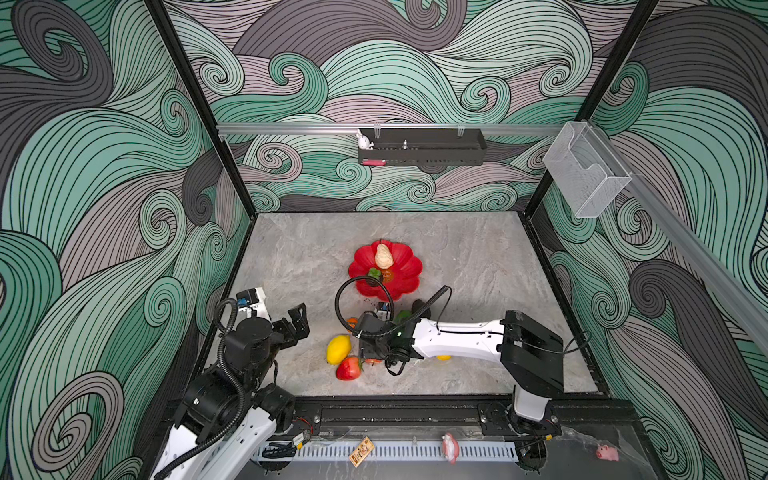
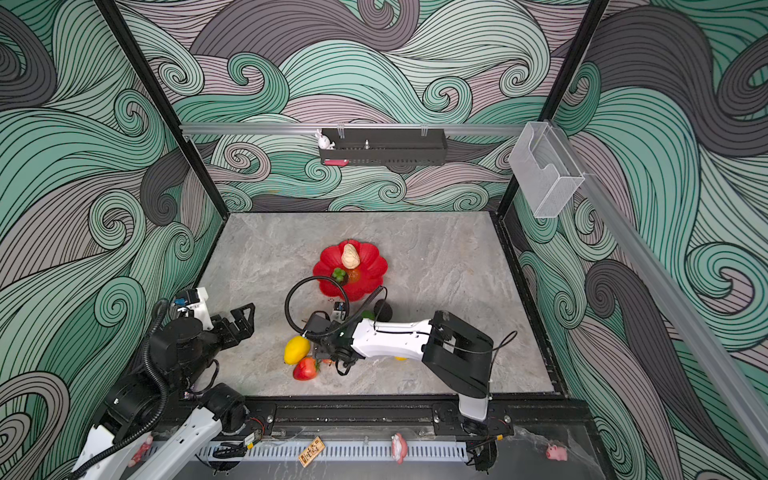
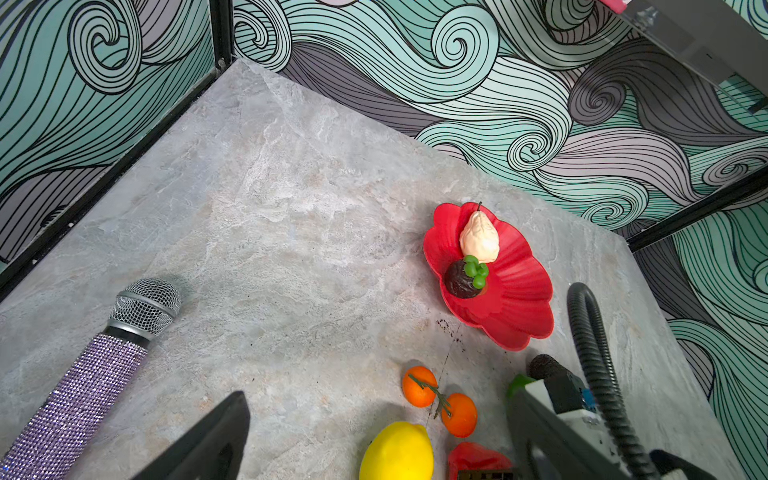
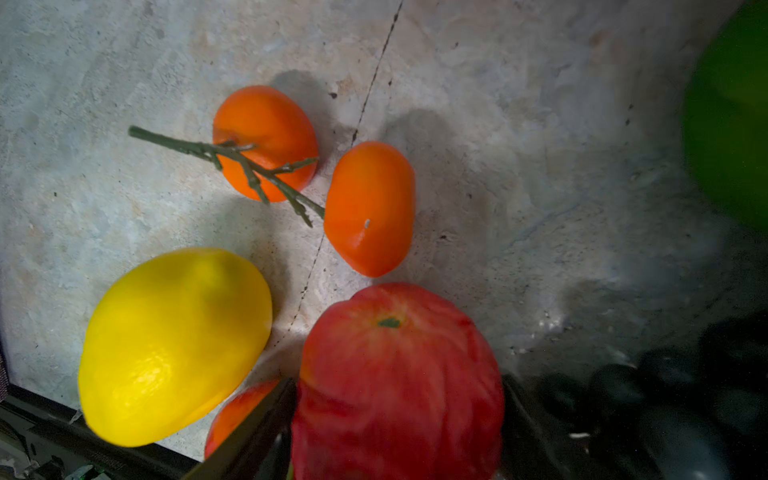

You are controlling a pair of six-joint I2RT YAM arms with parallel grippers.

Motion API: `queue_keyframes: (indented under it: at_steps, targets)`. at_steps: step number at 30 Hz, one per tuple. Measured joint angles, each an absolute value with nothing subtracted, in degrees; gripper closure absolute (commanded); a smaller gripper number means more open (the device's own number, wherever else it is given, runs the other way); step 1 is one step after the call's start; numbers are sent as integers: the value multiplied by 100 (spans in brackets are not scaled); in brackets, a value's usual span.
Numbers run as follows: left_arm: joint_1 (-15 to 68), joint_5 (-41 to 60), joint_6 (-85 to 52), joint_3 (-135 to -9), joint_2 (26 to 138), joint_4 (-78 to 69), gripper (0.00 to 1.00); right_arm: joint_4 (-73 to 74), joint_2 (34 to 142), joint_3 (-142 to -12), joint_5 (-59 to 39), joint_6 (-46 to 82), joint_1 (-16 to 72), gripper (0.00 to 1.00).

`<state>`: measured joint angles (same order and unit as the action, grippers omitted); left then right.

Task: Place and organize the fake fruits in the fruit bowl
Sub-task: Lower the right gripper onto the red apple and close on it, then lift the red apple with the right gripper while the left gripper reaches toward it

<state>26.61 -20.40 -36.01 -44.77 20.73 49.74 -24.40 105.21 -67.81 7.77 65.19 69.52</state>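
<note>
The red apple [image 4: 399, 365] fills the right wrist view, sitting between the jaws of the right gripper [image 4: 390, 424]. Whether they already pinch it I cannot tell. The left gripper [image 1: 297, 321] hangs wide open and empty. In a top view the bowl [image 1: 409, 270] lies toward 12 o'clock from the apple, holding a pear [image 1: 384, 256] and a mangosteen [image 1: 374, 277]. The lemon [image 4: 174, 345] and another red fruit crowd one finger. Closing could trap the other red fruit or squirt the smooth apple out.
</note>
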Motion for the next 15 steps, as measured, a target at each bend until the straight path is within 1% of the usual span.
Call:
queue_keyframes:
  at_steps: [4, 9, 12, 15]
  targets:
    - [2722, -2043, -3601, -4440, 2073, 4974, 1, -2429, 10525, -6781, 751, 6510, 6949, 32]
    - [2757, -2043, -3601, -4412, 2073, 4965, 1, -2394, 10412, -6720, 775, 6497, 6947, 33]
    - [2757, -2008, -3599, -4372, 2078, 4919, 1, -2303, 9994, -6453, 847, 6497, 6941, 34]
    - [2757, -1811, -3546, -4283, 2112, 4744, 2, -2150, 9288, -6069, 902, 6501, 6862, 34]
